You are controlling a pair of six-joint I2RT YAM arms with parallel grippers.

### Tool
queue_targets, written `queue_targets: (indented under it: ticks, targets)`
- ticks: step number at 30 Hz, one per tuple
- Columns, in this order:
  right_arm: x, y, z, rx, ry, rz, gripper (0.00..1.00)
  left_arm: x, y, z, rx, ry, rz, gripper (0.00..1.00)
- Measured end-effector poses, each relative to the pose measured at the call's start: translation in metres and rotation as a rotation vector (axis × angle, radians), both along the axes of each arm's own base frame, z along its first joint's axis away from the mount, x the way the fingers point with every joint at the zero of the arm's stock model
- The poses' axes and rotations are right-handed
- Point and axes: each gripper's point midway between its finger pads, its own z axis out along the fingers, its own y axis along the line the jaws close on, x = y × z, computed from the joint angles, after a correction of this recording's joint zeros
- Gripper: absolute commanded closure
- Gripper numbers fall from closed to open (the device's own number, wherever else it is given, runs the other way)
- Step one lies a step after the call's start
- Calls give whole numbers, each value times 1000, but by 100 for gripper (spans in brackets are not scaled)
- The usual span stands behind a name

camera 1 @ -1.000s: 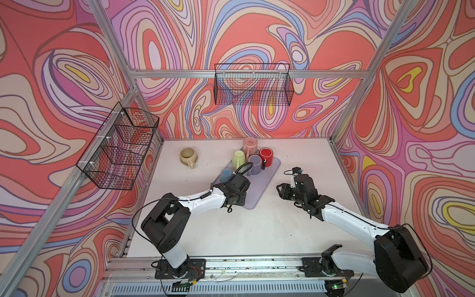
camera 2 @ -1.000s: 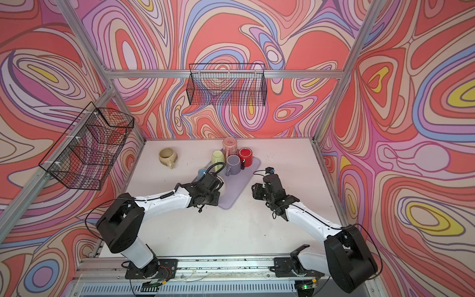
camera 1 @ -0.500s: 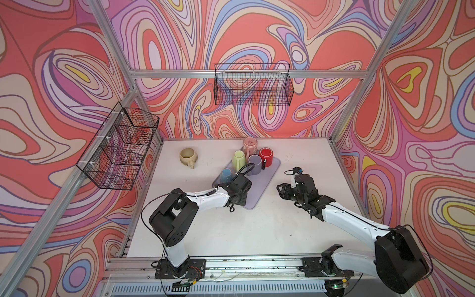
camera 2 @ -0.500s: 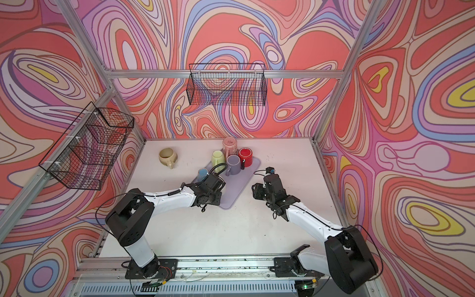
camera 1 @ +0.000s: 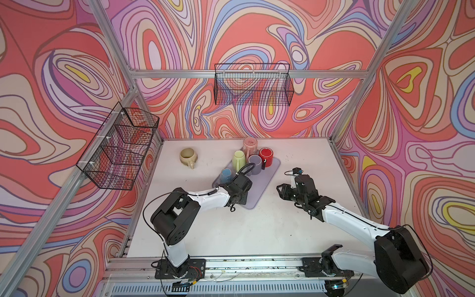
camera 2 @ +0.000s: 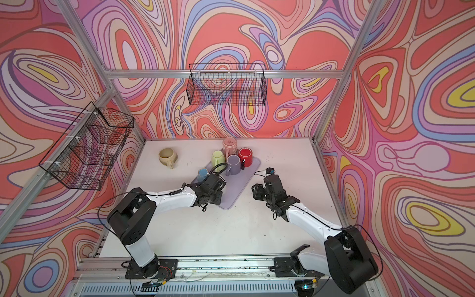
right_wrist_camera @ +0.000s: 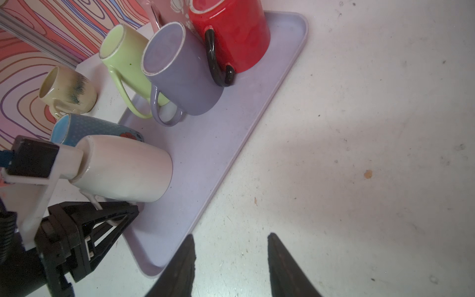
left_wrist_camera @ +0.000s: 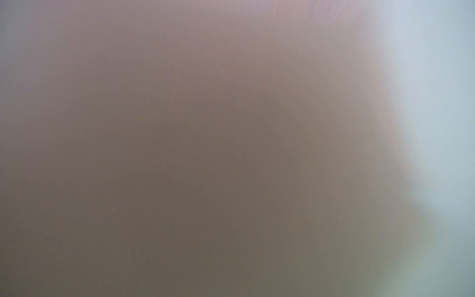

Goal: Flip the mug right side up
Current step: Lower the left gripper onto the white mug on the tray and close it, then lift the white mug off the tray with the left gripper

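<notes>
Mug axis: glossy cream-white ceramic mug (right_wrist_camera: pixel 123 169) stood inverted, mouth down and base up, long axis vertical. Its handle faced my left gripper (right_wrist_camera: pixel 115 213).
Mug location: on the flat lavender plastic tray (right_wrist_camera: pixel 231 123), at the end nearest my arm bases, just beside a blue dotted mug (right_wrist_camera: pixel 97 129).
Left gripper: fingers pinched the mug's handle. My left wrist view was pure blur.
Right gripper (right_wrist_camera: pixel 231 264): spread, nothing between the fingers, over bare table beside the tray.
Surface: scuffed white table (right_wrist_camera: pixel 359 128).
Room: swirl-patterned red and lilac walls (camera 1: pixel 257 30) all round.
Mug look: plain, unmarked, thin looped handle.
</notes>
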Motion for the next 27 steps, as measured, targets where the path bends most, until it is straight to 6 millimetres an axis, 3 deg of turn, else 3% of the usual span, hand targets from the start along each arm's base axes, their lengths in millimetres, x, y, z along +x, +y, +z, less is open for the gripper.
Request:
queue_targets:
  ticks: [11, 18, 27]
  targets:
    - [0, -1, 0, 4, 3, -6, 54, 0, 1, 1, 20, -12, -27, 99]
    - [0, -1, 0, 7, 4, -9, 54, -8, 2, 6, 9, -17, -74, 100]
    - [-4, -8, -13, 30, 24, -21, 54, -14, -21, 42, -130, -55, -182, 100]
